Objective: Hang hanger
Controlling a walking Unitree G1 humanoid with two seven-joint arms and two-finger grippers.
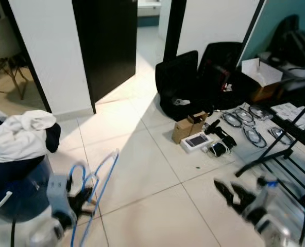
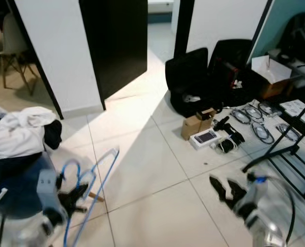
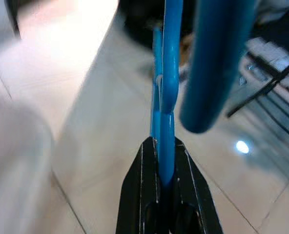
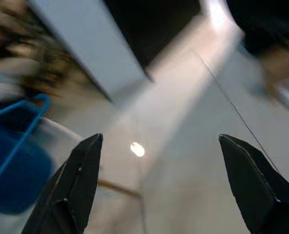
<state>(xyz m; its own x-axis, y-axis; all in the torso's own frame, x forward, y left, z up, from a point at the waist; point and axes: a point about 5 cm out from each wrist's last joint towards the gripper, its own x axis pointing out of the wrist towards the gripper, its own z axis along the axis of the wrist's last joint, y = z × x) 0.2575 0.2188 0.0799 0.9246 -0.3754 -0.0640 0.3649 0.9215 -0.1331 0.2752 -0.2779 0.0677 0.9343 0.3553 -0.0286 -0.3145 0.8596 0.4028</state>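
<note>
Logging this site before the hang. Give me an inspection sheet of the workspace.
Surface: pale tiled floor, sunlit strip from the doorway.
Job's things: blue hanger held low at the robot's left; black rack at the right.
Clutter: clothes pile, cardboard boxes, black bags.
Grippers: left end effector shut on the hanger; right end effector open, holding nothing.
Cables: coiled bundles by the rack.
Surroundings: white walls, open dark door, chair.
</note>
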